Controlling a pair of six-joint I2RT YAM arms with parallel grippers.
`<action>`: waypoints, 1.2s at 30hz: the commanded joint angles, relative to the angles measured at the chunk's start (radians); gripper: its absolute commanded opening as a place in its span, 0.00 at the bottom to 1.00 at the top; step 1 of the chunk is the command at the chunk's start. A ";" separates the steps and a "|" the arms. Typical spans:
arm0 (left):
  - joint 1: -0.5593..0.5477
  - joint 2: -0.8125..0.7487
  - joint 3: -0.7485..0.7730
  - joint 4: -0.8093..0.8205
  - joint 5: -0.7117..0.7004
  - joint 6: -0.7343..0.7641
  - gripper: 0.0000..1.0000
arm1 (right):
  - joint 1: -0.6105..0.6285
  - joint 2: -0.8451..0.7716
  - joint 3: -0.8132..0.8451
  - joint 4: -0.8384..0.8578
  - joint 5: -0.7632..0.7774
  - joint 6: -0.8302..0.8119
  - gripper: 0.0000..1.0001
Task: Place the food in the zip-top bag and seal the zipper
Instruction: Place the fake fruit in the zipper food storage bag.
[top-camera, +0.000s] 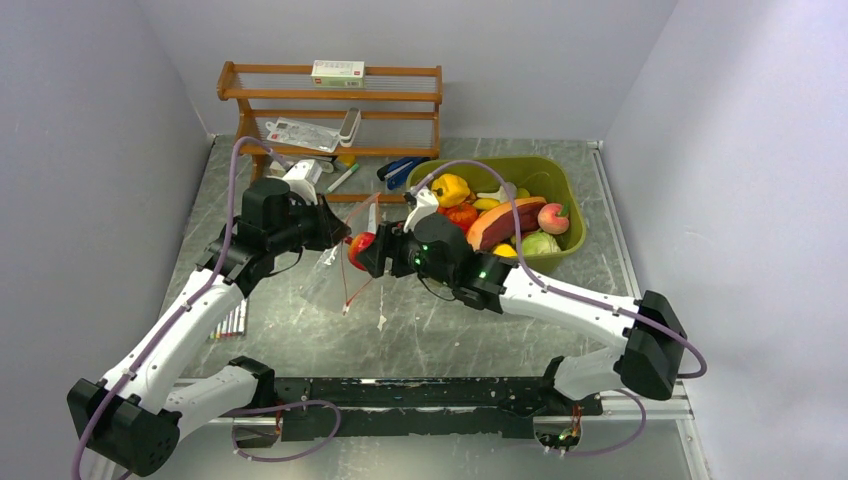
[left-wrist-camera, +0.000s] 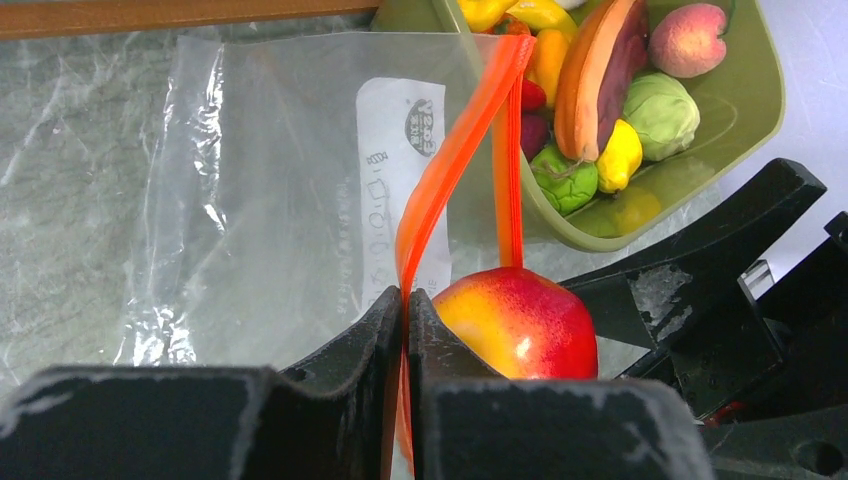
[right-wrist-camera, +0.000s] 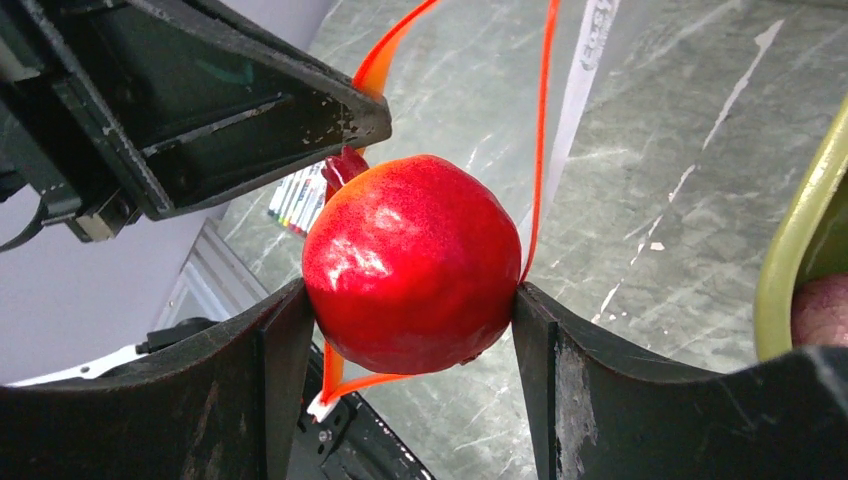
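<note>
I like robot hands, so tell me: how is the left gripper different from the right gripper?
The left gripper is pinched shut on the thin orange zipper; the right gripper stands wide, clamping a round red fruit. The left holds something flat, the right something ball-shaped. Both are black and two-fingered, meeting at the mouth of the bag.

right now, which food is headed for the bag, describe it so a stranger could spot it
Find the olive-green tub at the table's back right, then the clear bag just left of it. At the bag's orange zipper, the right gripper clamps a glossy red round fruit, the only food held in the air rather than lying in the tub.
</note>
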 joint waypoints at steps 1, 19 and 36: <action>-0.003 -0.002 0.033 0.008 0.008 -0.015 0.07 | 0.002 0.015 0.065 -0.089 0.083 0.047 0.53; -0.003 -0.002 0.011 0.054 0.065 -0.026 0.07 | 0.004 0.096 0.194 -0.249 0.099 -0.014 0.59; -0.004 0.002 0.006 0.048 0.046 -0.031 0.07 | 0.004 0.081 0.220 -0.256 0.033 -0.037 0.84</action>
